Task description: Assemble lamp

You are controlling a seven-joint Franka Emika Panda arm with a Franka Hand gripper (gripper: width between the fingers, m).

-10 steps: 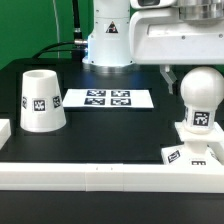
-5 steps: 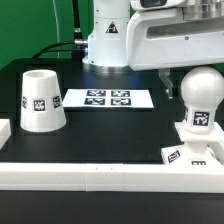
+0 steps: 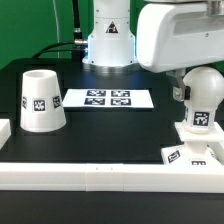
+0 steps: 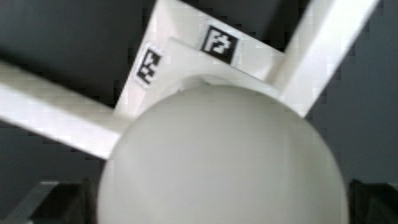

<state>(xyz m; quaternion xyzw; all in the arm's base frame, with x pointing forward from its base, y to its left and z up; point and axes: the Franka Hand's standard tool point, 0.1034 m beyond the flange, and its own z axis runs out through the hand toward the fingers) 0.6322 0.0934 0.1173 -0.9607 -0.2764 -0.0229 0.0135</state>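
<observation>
The rounded white bulb [image 3: 206, 100] stands upright on the flat square base [image 3: 188, 153] at the exterior view's right. My gripper [image 3: 198, 88] is over the bulb, with one dark finger [image 3: 178, 92] showing beside it. In the wrist view the bulb [image 4: 222, 150] fills the space between the jaws, which stand wide apart on either side of it. The gripper [image 4: 210, 212] is open. The tagged base [image 4: 187, 55] shows beyond the bulb. The tapered shade [image 3: 41, 99] stands mouth up at the exterior view's left, far from the gripper.
The marker board [image 3: 108, 99] lies flat at the middle back. A long white border rail [image 3: 100, 176] runs along the front edge and also shows in the wrist view [image 4: 45, 100]. The arm's white pedestal [image 3: 108, 42] stands behind the marker board.
The gripper has turned in place and still straddles the top of the bulb. The shade and base have not moved.
</observation>
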